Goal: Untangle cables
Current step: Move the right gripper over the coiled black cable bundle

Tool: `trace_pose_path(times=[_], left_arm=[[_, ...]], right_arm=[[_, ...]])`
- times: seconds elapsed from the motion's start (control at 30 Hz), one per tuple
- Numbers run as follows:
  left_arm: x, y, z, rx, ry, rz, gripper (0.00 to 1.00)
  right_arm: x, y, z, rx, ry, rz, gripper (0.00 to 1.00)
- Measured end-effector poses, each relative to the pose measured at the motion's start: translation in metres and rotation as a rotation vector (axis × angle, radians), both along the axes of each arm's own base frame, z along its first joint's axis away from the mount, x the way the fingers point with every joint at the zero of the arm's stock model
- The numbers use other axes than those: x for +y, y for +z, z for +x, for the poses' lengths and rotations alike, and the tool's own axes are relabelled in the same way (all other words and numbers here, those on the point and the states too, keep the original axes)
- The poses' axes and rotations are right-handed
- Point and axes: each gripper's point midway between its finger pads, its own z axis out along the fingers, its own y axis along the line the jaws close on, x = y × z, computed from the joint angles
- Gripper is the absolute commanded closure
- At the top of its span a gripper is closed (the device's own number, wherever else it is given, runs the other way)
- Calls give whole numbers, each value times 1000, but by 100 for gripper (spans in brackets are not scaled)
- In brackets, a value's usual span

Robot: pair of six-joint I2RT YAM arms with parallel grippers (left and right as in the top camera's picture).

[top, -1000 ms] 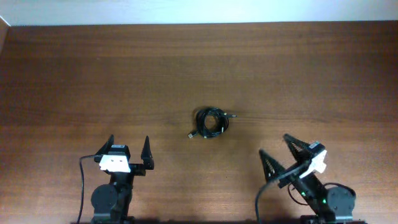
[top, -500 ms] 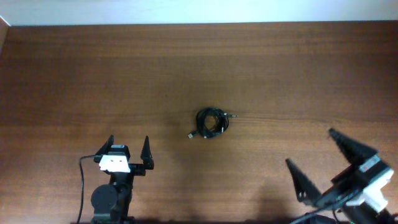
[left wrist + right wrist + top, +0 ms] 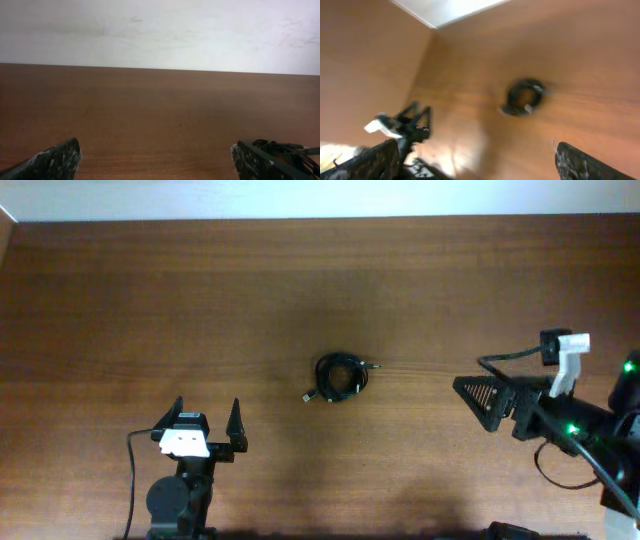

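Observation:
The cables (image 3: 340,377) lie as one small knotted bundle of thin black loops at the table's middle, with short plug ends sticking out left and right. My left gripper (image 3: 208,420) rests open and empty near the front edge, left of and nearer than the bundle. In the left wrist view the bundle (image 3: 286,150) peeks out behind the right fingertip, with the gripper (image 3: 156,161) wide open. My right gripper (image 3: 480,396) is raised at the right, pointing left toward the bundle and well apart from it. In the blurred right wrist view the gripper (image 3: 477,162) is open and the bundle (image 3: 525,96) lies ahead.
The brown wooden table (image 3: 150,300) ends at a pale wall along the back. My left arm (image 3: 405,125) shows in the right wrist view at lower left. The right arm's own thicker black cable (image 3: 505,358) loops beside its white wrist camera (image 3: 565,360).
The right arm has lifted from its rest at the front right, swung out to the right and turned its gripper leftward toward the bundle. The left arm and the cables have not moved.

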Motion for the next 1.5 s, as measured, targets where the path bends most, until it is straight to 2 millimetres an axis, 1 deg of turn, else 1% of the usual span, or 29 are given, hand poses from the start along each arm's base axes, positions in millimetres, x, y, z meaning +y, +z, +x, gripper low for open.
trace_pose_path(times=[0.03, 0.1, 0.13, 0.17, 0.2, 0.27, 0.3, 0.37, 0.4, 0.43, 0.5, 0.57, 0.7, 0.8, 0.93, 1.03, 1.1, 1.13, 1.17, 1.2, 1.23, 1.27, 1.3, 1.33, 1.37, 1.43, 1.5], left_arm=[[0, 0, 0, 0, 0, 0, 1], [0, 0, 0, 0, 0, 0, 1], [0, 0, 0, 0, 0, 0, 1], [0, 0, 0, 0, 0, 0, 1], [0, 0, 0, 0, 0, 0, 1], [0, 0, 0, 0, 0, 0, 1], [0, 0, 0, 0, 0, 0, 1], [0, 0, 0, 0, 0, 0, 1], [0, 0, 0, 0, 0, 0, 1], [0, 0, 0, -2, 0, 0, 1], [0, 0, 0, -1, 1, 0, 1], [0, 0, 0, -1, 0, 0, 1], [0, 0, 0, -1, 0, 0, 1], [0, 0, 0, -1, 0, 0, 1], [0, 0, 0, -1, 0, 0, 1], [0, 0, 0, -1, 0, 0, 1], [0, 0, 0, -1, 0, 0, 1], [-1, 0, 0, -1, -6, -3, 1], [-4, 1, 0, -3, -24, -17, 1], [-13, 5, -1, -19, -73, -44, 1], [-27, 15, -2, -56, -155, -76, 1], [-53, 33, -10, -120, -313, -104, 1], [-66, 44, -17, -160, -400, -107, 1], [-85, 74, -33, -286, -536, -79, 1], [-97, 88, -46, -333, -623, -58, 1], [-108, 97, -59, -314, -712, -55, 1], [-112, 124, -70, -266, -740, -54, 1]], right_arm=[[-6, -8, -1, 37, -37, -29, 0], [-16, -16, -4, 91, -88, -81, 1], [-21, -16, -5, 109, -111, -116, 0], [-24, -12, -4, 117, -123, -169, 0], [-24, -11, -3, 133, -120, -193, 0], [-12, -5, 3, 159, -57, -262, 0], [-9, -5, 7, 174, -41, -297, 0], [11, -7, 21, 218, 26, -422, 1], [16, -13, 21, 254, 32, -495, 1], [23, -12, 23, 254, 43, -545, 2], [45, -11, 28, 223, 72, -624, 1], [51, -13, 29, 220, 69, -659, 1], [59, -18, 28, 245, 82, -643, 1], [78, -23, 22, 295, 155, -565, 1], [103, -36, 18, 384, 249, -481, 1], [117, -47, 18, 451, 299, -440, 1], [122, -53, 17, 486, 317, -429, 1], [127, -59, 12, 520, 340, -430, 1], [128, -60, 12, 524, 344, -431, 1], [133, -63, 9, 535, 364, -437, 1], [137, -65, 7, 540, 379, -442, 1], [143, -67, 3, 543, 402, -447, 1], [145, -67, 1, 542, 411, -451, 1], [147, -67, 0, 538, 417, -453, 1], [147, -67, 0, 538, 416, -454, 1], [146, -68, 1, 534, 411, -461, 1], [143, -69, 4, 524, 398, -480, 1]])
